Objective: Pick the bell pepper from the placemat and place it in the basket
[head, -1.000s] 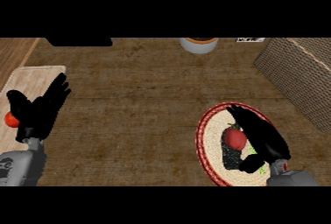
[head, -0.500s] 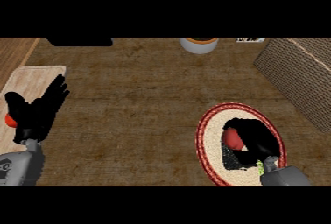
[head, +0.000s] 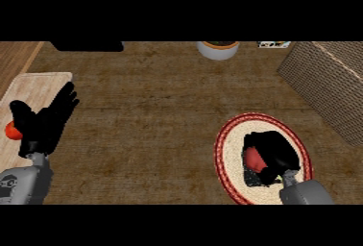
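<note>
Closed black right hand point(head: 273, 153) fingers round red bell pepper point(head: 255, 160) on round red-rimmed woven placemat point(head: 230, 144) since a second earlier; grasp judged made, lift towards brown wicker basket point(head: 330, 86) pending.

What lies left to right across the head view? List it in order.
Small red thing → left hand resting open over the wooden board → white pot at the far edge → right hand curled round the bell pepper on the placemat → basket.
</note>
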Tool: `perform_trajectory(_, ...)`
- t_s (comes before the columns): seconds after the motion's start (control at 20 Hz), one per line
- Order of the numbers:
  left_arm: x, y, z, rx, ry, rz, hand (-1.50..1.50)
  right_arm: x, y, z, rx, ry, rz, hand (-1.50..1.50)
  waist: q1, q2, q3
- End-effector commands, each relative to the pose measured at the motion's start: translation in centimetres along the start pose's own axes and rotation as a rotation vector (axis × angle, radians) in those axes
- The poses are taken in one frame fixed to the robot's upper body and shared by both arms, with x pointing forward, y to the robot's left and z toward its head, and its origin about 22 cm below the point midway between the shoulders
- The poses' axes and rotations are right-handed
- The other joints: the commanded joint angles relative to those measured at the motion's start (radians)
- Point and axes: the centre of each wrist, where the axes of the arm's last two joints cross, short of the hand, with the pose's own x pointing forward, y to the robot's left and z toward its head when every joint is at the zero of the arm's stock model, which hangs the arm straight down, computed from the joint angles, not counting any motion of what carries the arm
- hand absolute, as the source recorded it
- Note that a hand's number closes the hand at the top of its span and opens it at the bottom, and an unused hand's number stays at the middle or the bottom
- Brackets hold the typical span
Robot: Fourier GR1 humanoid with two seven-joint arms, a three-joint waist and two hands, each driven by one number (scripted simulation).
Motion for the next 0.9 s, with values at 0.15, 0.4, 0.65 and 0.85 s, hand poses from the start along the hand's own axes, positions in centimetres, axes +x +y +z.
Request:
perform_trajectory(0.15, 0.7, -0.3, -0.3, -0.052, -0.032, -0.001, 0.00, 4.4, -3.6, -5.0, -0.117, 0.368, -0.315, 1.50, 0.050, 0.019, 0.009)
perform_trajectory(0.4, 1.4, -1.6, -1.1, -0.077, -0.049, -0.002, 0.00, 4.8, -7.9, -7.8, -0.260, 0.605, -0.539, 1.50, 0.101, 0.037, 0.011)
perform_trajectory(0.65, 1.4, -1.8, -1.5, -0.090, -0.044, -0.016, 0.00, 7.5, -12.4, -9.1, -0.591, 0.542, -0.765, 1.50, 0.111, 0.036, 0.011)
perform_trajectory(0.85, 2.3, -2.3, -1.9, -0.088, -0.056, -0.014, 0.00, 11.5, -16.7, -10.1, -0.843, 0.453, -0.754, 1.50, 0.113, 0.032, 0.007)
